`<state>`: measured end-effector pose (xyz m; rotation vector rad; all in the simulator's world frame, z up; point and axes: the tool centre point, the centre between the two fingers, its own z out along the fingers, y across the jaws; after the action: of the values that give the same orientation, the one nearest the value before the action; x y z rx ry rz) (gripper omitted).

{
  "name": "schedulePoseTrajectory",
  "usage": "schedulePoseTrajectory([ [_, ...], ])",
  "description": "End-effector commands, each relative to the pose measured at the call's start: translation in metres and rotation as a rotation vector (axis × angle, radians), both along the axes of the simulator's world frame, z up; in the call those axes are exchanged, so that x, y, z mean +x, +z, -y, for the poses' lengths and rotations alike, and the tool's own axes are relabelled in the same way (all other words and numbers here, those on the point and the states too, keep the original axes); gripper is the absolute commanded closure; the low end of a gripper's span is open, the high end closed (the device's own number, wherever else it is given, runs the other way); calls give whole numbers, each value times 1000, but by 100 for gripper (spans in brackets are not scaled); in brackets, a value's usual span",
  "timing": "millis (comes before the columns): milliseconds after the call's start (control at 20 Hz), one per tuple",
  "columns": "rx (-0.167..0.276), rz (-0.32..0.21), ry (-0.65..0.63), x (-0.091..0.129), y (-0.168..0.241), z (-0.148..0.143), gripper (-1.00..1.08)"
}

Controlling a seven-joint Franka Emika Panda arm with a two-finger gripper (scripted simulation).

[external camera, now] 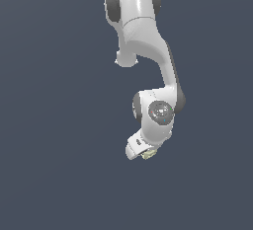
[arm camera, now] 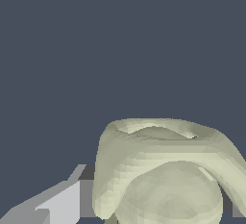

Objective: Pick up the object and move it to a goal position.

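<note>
The object [external camera: 147, 154] is a small pale yellowish-beige lump, and only a sliver of it shows under my white gripper [external camera: 143, 151] in the exterior view. In the wrist view the object [arm camera: 163, 175] fills the space between my fingers, with a curved rim and a rounded body. One grey finger [arm camera: 57, 204] shows beside it, touching its side; the other finger is mostly hidden behind the object. The gripper is shut on the object.
The white arm [external camera: 148, 41] hangs down from the top of the exterior view over a plain dark blue-grey ground [external camera: 59, 125]. No other objects, containers or edges show in either view.
</note>
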<state>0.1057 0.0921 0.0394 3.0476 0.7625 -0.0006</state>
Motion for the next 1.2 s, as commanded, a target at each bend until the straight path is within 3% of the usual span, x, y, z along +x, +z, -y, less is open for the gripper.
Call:
schedulePoseTrajectory([
  [0,0,0,0,0,0,0,108],
  [650,0,0,0,-8,13,11,108],
  [1150,0,0,0,-36,59,48,108],
])
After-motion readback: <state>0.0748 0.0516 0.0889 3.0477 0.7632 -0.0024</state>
